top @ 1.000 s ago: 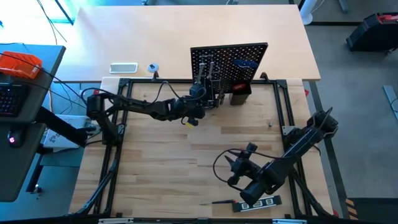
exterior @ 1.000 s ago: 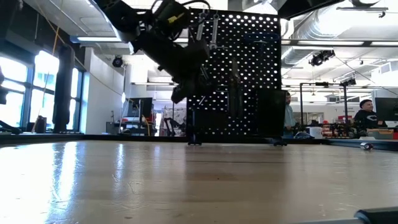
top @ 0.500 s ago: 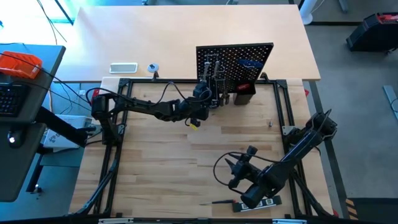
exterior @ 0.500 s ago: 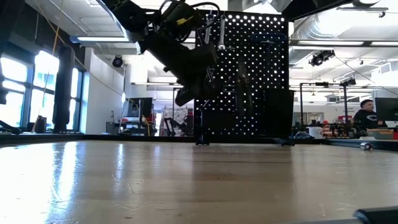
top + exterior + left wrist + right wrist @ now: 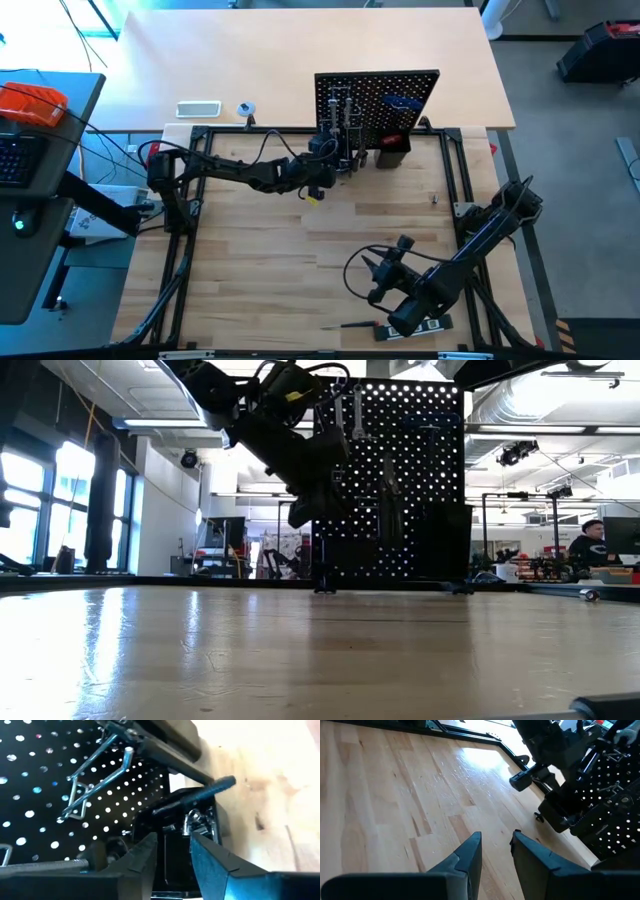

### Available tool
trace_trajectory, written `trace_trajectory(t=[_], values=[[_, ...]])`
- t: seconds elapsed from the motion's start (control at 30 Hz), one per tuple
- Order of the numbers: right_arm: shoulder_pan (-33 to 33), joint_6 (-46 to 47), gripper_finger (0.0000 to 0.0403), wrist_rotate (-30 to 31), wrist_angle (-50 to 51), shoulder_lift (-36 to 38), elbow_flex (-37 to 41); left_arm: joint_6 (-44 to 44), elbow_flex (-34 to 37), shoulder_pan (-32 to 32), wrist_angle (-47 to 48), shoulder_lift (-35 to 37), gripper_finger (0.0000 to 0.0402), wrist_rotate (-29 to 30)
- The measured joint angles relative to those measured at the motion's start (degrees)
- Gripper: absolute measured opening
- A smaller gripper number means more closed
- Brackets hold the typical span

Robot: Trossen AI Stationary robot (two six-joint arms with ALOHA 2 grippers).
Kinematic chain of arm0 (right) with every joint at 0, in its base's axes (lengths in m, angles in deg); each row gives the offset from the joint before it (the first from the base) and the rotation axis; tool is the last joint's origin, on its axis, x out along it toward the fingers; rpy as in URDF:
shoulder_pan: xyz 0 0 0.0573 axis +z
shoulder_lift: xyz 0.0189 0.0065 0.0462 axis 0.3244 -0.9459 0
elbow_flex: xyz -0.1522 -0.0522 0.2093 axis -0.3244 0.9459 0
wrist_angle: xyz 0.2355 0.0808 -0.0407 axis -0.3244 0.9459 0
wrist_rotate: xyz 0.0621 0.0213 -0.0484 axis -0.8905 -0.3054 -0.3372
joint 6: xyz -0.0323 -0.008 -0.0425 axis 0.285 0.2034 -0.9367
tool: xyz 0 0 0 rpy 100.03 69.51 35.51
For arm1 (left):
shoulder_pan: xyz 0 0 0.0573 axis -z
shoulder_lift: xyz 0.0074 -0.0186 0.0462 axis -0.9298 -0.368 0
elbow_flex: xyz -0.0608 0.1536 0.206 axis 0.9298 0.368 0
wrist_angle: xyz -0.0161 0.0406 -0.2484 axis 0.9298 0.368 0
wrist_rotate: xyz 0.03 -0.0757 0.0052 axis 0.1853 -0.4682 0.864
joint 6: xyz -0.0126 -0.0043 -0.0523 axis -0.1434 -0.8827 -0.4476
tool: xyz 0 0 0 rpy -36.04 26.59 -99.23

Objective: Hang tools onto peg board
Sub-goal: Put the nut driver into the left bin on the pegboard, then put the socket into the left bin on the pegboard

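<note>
L arm stretched out, gripper [image 5: 172, 852] fingers apart – R gripper [image 5: 496, 851] parted, well above the table

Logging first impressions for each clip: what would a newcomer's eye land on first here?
The upright black peg board at the table's far edge, with tools hanging on it, stands out. The left gripper is right up against its face, fingers apart. The right gripper waits over the near table, empty.

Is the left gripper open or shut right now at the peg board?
Open: the left gripper shows a clear gap between its fingers, nothing held, facing the peg board.
</note>
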Motion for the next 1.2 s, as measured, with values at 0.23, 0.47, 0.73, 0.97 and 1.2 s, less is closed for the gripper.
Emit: trace_trajectory(t=[0.23,0.47,0.73,0.97,1.2], values=[[0.36,0.36,0.0101,-0.35,-0.02,0.0,0.0,-1.31,0.02,-0.35,-1.1,0.0,0.0119,1.26],[0.44,0.38,0.0101,-1.15,0.04,0.0,0.0,-2.79,0.02,-0.19,-1.25,0.0,0.0119,-2.11],[2.9,14.16,0.0101,-7.1,13.28,0.0,0.0,-3.01,0.02,2.74,-0.73,0.04,0.012,-5.98],[2.82,44.24,0.0101,-24.08,34.59,0.02,0.04,-4.85,0.04,7.75,-0.11,0.04,0.012,-9.74],[2.07,54.58,0.0101,-28.55,41.23,0.13,1.2,-6.22,0.04,13.3,2.43,0.04,0.012,-10.57]])
